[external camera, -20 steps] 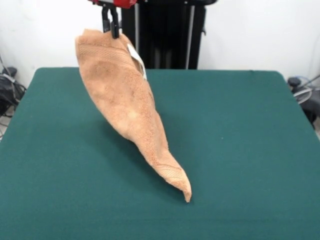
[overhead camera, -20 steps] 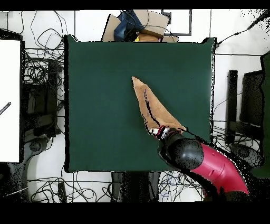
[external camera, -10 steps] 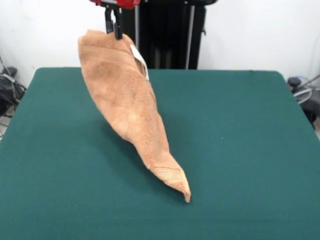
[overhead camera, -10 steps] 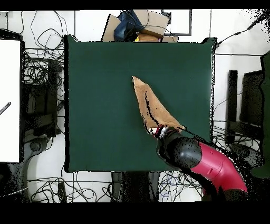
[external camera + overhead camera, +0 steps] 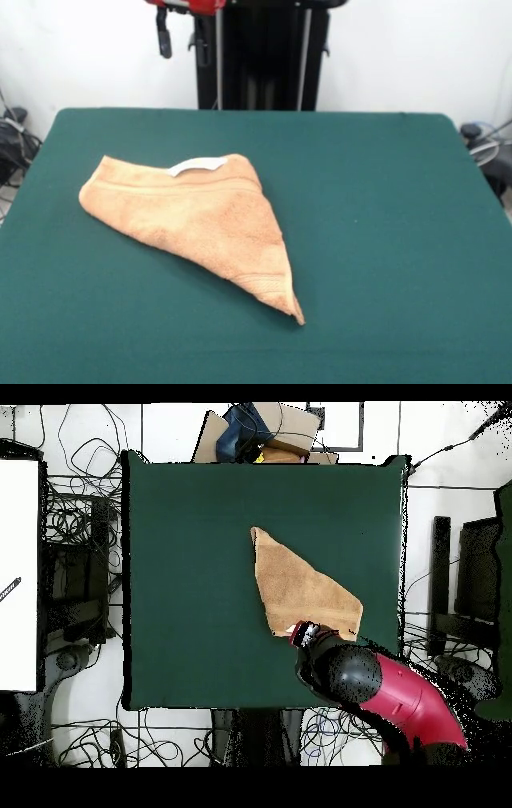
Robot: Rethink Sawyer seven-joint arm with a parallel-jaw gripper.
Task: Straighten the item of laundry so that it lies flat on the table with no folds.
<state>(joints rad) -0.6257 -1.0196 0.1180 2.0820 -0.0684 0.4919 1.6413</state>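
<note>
The tan terry towel lies on the green table, folded over into a triangle with one pointed corner toward the near edge. Its small white tag shows on the far edge. In the overhead view the towel is the same triangular shape right of the table's middle. My gripper hangs open high above the towel's far edge, holding nothing. From above the gripper sits at the towel's lower edge under the red and black arm.
Cables and boxes lie on the floor around the table in the overhead view. A black pedestal column stands behind the table's far edge.
The gripper opened and let go of the towel. The towel dropped from hanging to lying on the table in a folded triangle.
</note>
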